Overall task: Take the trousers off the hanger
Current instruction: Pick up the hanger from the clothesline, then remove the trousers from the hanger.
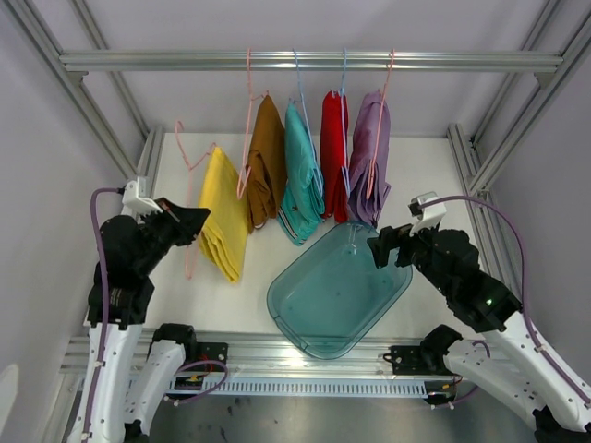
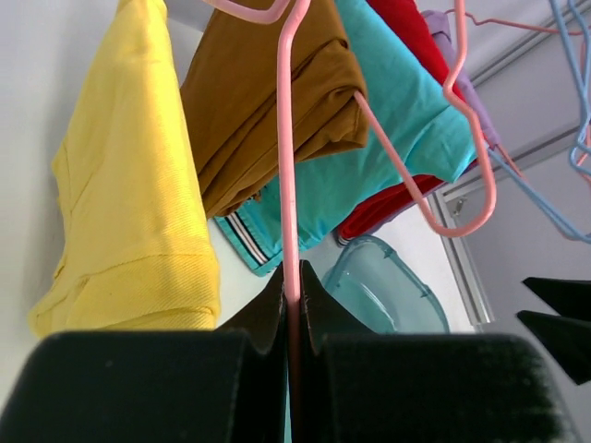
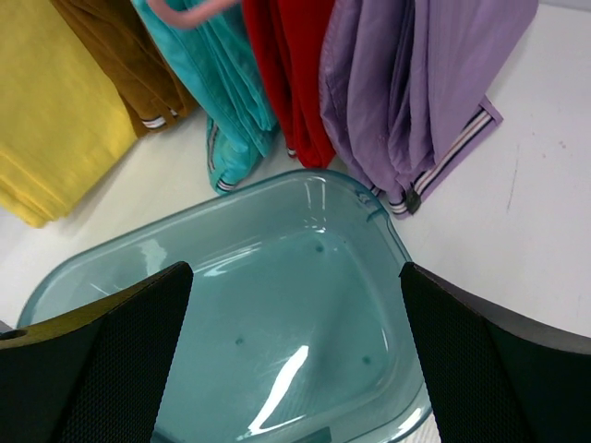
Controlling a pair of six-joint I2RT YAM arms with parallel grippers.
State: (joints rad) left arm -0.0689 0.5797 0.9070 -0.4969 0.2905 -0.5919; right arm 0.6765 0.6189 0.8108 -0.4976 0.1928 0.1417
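The yellow trousers [image 1: 224,214] hung far left on a pink hanger [image 2: 288,166], lower than the rest. To their right, the brown pair [image 1: 266,161], teal pair [image 1: 301,171], red pair [image 1: 334,152] and lilac pair [image 1: 370,157] hung from the rail [image 1: 185,61]. The left gripper [image 2: 292,281] was pressed together, pinching the pink hanger's wire. The right gripper [image 3: 295,277] hovered, fingers spread wide, over the near tub [image 1: 319,318].

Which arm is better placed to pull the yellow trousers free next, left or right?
Probably right: the right fingers stand open and empty above the teal tub, while the left fingers are shut on the pink hanger beside the yellow trousers.
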